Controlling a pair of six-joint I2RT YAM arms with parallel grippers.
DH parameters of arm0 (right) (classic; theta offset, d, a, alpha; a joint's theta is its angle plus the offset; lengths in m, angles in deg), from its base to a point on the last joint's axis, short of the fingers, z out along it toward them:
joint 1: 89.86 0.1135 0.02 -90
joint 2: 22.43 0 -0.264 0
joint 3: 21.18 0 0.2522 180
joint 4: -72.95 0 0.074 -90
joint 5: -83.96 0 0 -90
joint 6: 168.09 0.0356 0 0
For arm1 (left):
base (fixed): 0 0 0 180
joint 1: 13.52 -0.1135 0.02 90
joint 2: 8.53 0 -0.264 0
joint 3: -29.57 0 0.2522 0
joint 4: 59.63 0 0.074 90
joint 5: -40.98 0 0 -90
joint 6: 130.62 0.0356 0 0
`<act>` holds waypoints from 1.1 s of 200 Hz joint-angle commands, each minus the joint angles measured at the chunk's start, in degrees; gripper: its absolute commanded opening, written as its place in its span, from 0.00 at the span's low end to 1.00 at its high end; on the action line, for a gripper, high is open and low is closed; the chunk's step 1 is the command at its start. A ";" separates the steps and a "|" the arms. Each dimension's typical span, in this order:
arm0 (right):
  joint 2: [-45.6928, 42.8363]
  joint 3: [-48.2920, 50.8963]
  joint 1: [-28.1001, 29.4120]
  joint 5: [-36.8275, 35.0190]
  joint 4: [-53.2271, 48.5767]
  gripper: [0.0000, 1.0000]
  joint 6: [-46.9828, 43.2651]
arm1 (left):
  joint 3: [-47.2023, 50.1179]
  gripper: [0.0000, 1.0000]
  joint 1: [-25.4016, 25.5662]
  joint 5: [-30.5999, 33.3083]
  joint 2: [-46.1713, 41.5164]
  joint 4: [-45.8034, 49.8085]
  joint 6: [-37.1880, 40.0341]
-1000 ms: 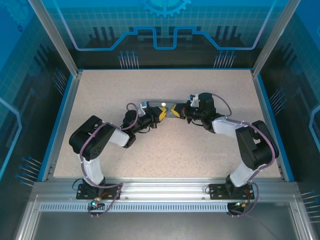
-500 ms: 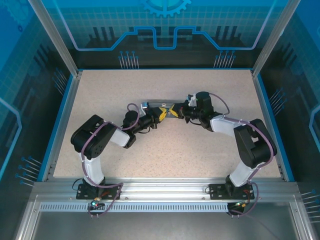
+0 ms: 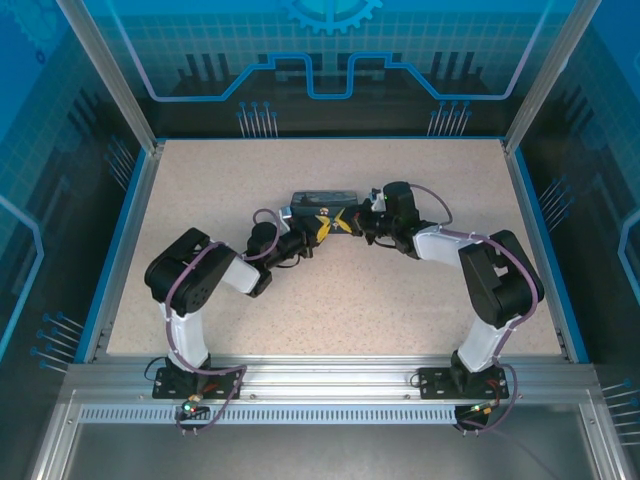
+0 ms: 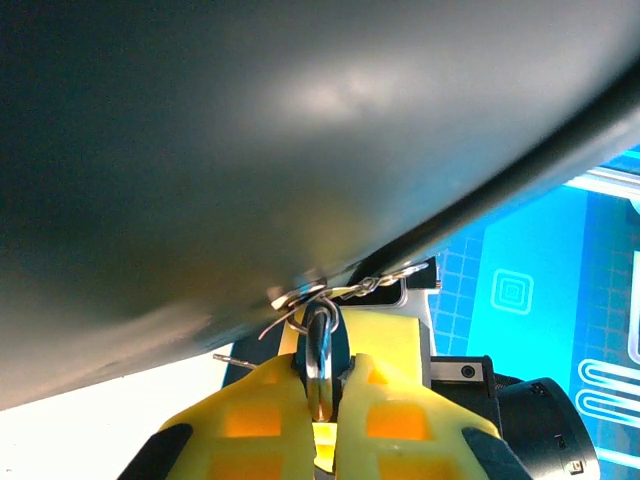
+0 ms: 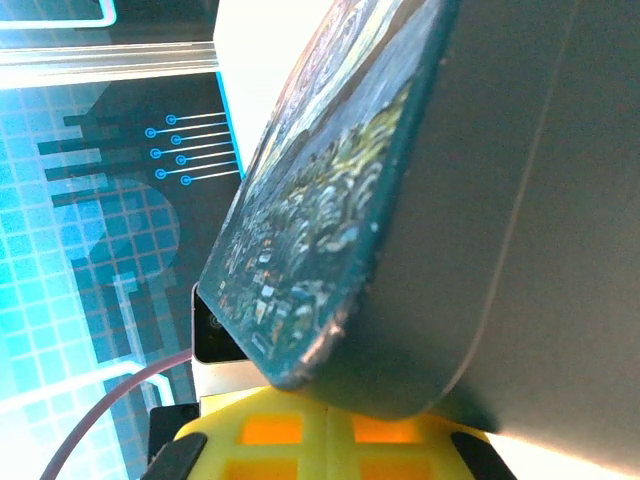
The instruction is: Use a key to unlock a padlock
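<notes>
My left gripper [image 3: 322, 229] [image 4: 320, 392] is shut on a thin silver-and-blue piece that I take for the padlock [image 4: 319, 365], seen edge-on. It hangs from a wire loop [image 4: 300, 300] on the underside of the dark swirl-painted box [image 3: 322, 199] [image 4: 250, 150]. My right gripper [image 3: 346, 222] [image 5: 327, 418] faces it from the right with its yellow fingers [image 5: 270, 440] pressed together. Their tips sit under the box's corner [image 5: 330, 200]. The key is hidden.
The box is tipped up above the speckled table [image 3: 200, 190], just behind the two grippers. Blue walls and metal rails [image 3: 130, 210] border the table, and both arm bases are bolted to the near rail [image 3: 330, 380].
The right gripper has moved left, closer to the left gripper. The box has tipped up and shifted toward the back. The left gripper has kept its place and grip.
</notes>
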 commanded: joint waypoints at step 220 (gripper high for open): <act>-16.65 -7.92 3.92 -19.27 -44.23 0.77 -49.11 | -1.88 0.00 0.18 -3.44 3.71 -3.21 -0.47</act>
